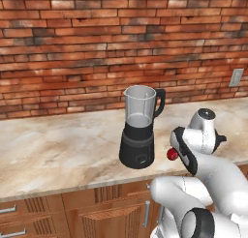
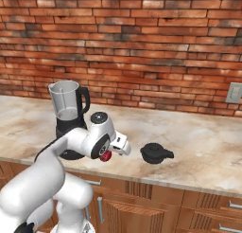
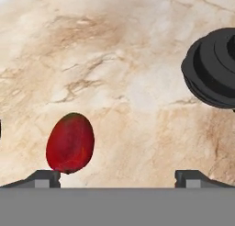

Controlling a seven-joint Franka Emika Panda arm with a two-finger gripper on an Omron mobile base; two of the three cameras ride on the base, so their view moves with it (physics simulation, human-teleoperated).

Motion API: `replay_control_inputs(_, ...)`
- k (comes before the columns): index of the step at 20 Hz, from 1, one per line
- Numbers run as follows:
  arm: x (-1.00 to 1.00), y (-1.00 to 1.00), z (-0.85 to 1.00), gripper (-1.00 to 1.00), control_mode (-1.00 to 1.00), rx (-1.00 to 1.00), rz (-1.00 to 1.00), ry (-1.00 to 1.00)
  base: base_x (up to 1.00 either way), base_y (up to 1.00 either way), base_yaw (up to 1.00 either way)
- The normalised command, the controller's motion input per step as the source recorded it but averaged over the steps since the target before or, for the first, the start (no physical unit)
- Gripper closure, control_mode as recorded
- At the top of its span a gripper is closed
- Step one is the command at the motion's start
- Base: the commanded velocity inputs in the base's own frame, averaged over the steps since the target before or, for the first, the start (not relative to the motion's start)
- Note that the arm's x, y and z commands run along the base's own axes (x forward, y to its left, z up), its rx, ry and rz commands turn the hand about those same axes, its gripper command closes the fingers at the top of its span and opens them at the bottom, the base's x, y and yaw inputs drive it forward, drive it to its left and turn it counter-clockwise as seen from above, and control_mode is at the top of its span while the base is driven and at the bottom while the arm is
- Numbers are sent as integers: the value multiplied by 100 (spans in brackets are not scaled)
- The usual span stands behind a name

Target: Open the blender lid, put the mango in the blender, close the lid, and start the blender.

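While lidless, blender (image 1: 139, 130) bears no writing.
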Motion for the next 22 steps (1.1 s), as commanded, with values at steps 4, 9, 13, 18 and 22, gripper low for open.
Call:
replay_control_inputs(4, 0, 17, 0, -100, -100, 2, 0, 21, 0, 0, 0)
replay_control_inputs(9, 2, 21, -16, -100, -100, 4, 1, 16, 0, 0, 0)
replay_control_inputs(13, 4, 13, -16, -100, -100, 7, 2, 8, 0, 0, 0)
replay_control_inputs(18, 4, 4, -18, -100, -100, 7, 2, 1, 0, 0, 0)
replay_control_inputs(22, 20, 0, -7, -100, -100, 5, 0, 0, 0, 0, 0)
